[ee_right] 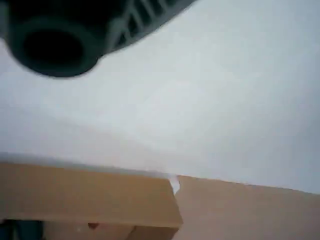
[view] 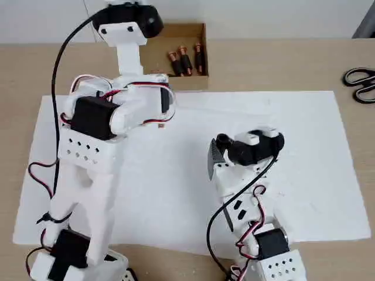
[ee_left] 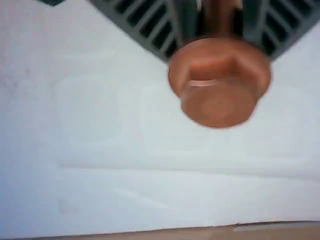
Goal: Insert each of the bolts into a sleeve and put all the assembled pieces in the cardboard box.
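We see the left gripper (ee_left: 220,15) clamped on the bolt (ee_left: 220,82). Its grey ribbed fingers (ee_left: 140,20) pinch the shank, and the copper head hangs down over the white sheet (ee_left: 100,150). A strip of the table (ee_left: 150,234) shows just past the sheet's edge.

Over on the other side, the right gripper (ee_right: 75,30) grasps the dark sleeve (ee_right: 50,47), with the bore facing the camera. From above, that gripper (view: 218,153) sits low over the middle of the sheet, pointing towards the left arm (view: 88,152).

The cardboard box (view: 190,82) stands on the far side, its near wall right at the sheet's far edge. Three assembled pieces (view: 186,60) lie side by side inside, towards its right wall. In the high view the left arm's wrist covers the box's left end, so we cannot see that part of it.

The right wrist view shows the box's corner (ee_right: 170,210) ahead, where sheet, cardboard and bare table meet.

A pair of scissors (view: 360,84) lies on the table by the right edge, off the sheet and well apart from both arms.

A broad stretch of sheet runs between the two arms, and another from the right arm out to the sheet's right edge.
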You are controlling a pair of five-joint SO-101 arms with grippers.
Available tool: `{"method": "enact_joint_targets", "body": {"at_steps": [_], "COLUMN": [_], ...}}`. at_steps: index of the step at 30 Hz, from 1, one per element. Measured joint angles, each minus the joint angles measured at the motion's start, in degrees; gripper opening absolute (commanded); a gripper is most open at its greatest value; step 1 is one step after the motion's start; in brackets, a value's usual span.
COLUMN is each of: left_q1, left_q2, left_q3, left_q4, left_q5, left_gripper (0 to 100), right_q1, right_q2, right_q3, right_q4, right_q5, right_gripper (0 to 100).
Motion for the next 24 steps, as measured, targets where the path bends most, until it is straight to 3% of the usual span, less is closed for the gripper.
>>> {"method": "enact_joint_targets", "body": {"at_steps": [6,13,24], "left_q1": [1.85,0.09,0.97], "left_q2": [0.0,-0.18,-19.52], "left_q3": [3.34,8.53,12.04], "left_q4": [-5.63,-15.03,-11.08], "left_q5": [4.84,11.52,9.85], "left_gripper": [1,1,1], "right_q1": [-7.21,-7.74,-7.82], "right_q2": [-0.79,-0.79,-1.23], "right_q3": [2.64,3.34,4.66], "right_q4": [0.0,0.0,0.0], "right_q5": [1.23,1.41,1.41], "right_gripper": [0.4,0.4,0.4]}}
